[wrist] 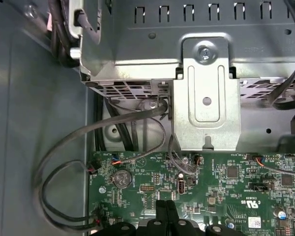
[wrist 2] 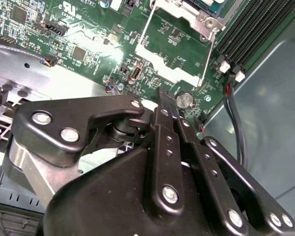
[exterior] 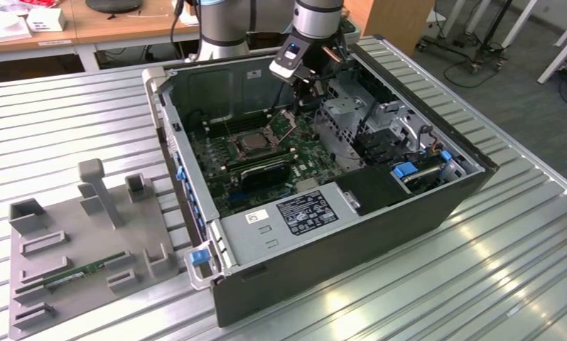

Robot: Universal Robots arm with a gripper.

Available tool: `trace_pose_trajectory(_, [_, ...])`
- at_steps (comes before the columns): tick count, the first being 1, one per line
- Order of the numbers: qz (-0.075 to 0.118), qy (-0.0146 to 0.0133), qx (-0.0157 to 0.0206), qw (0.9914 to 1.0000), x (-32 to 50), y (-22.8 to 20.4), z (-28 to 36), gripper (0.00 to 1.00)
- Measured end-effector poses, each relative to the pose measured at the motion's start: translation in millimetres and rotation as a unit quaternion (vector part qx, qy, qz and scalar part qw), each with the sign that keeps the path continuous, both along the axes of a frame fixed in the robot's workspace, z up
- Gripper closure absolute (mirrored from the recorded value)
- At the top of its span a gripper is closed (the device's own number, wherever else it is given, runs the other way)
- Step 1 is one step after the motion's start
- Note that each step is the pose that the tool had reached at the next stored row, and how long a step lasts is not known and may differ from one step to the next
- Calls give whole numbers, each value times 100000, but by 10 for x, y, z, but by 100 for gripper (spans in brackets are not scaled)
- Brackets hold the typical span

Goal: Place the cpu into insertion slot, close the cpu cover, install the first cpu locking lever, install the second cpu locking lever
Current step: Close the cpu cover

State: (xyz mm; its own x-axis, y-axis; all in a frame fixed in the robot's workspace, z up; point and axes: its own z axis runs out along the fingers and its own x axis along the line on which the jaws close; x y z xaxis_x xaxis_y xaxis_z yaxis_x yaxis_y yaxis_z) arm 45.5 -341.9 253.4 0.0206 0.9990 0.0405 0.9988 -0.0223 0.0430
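The open computer case (exterior: 184, 142) lies on the slatted table with its green motherboard (exterior: 217, 170) facing up. The insertion slot (exterior: 250, 145) sits mid-board as a square socket with a silvery rim. Its metal cpu cover (wrist 2: 199, 17) appears in the second wrist view. The open cover's frame runs from the socket toward my fingertips. My gripper (exterior: 298, 96) (wrist 2: 163, 96) (wrist: 165, 209) hangs low over the board beside the socket, at the open cover's free edge, shut with nothing visible between its fingers. The cpu is visible in the socket.
A silver drive cage (exterior: 345, 121) and bracket (wrist: 206, 98) stand close to the arm. Black memory slots (wrist 2: 250, 29) and loose cables (wrist: 64, 172) run along the case wall. A grey fixture tray (exterior: 65, 241) holding a green memory stick (exterior: 79, 273) lies at the exterior view's left.
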Motion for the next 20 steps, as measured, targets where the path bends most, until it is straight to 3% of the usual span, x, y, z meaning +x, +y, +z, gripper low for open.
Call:
trace_pose_trajectory(8, [2,31,-37,100000,2,0,-8,89])
trace_pose_trajectory(20, [-4,501,-61,99999,6,0,-32,89])
